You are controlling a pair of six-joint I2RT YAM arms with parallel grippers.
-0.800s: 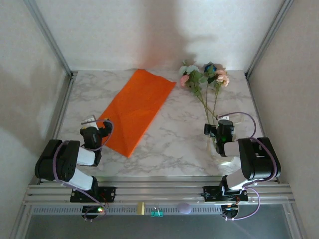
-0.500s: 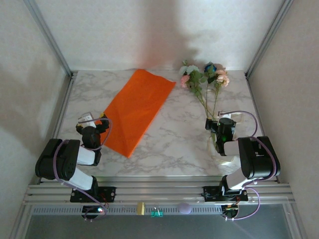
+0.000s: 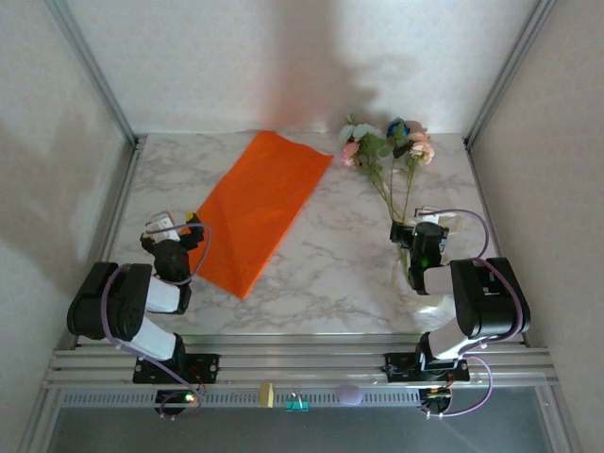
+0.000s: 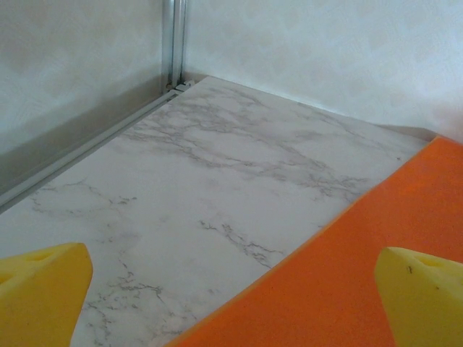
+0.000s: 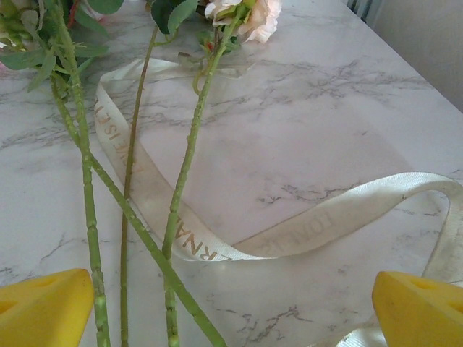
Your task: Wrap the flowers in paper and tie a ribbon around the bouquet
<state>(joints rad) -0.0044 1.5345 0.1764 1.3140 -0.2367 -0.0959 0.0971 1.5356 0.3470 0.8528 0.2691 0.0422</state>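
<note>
The orange paper point(image 3: 260, 203) lies flat and slanted on the left half of the marble table. My left gripper point(image 3: 170, 236) stands open at the paper's near left edge; in the left wrist view that gripper point(image 4: 231, 296) straddles the paper point(image 4: 376, 231) edge, one yellow fingertip point(image 4: 43, 289) over bare marble. The flowers point(image 3: 387, 146) lie at the back right, stems running toward my right gripper point(image 3: 422, 231). In the right wrist view the open gripper point(image 5: 231, 307) hovers over the green stems point(image 5: 184, 166) and the cream ribbon point(image 5: 340, 210), which loops across the marble beneath them.
The marble table point(image 3: 330, 264) is fenced by aluminium rails and white walls on three sides. A corner post point(image 4: 173, 43) stands beyond the left gripper. Purple cables point(image 3: 462, 215) arc over the right arm.
The left gripper has swung a little left and back, toward the paper's left edge. The right gripper has shifted slightly back over the stem ends.
</note>
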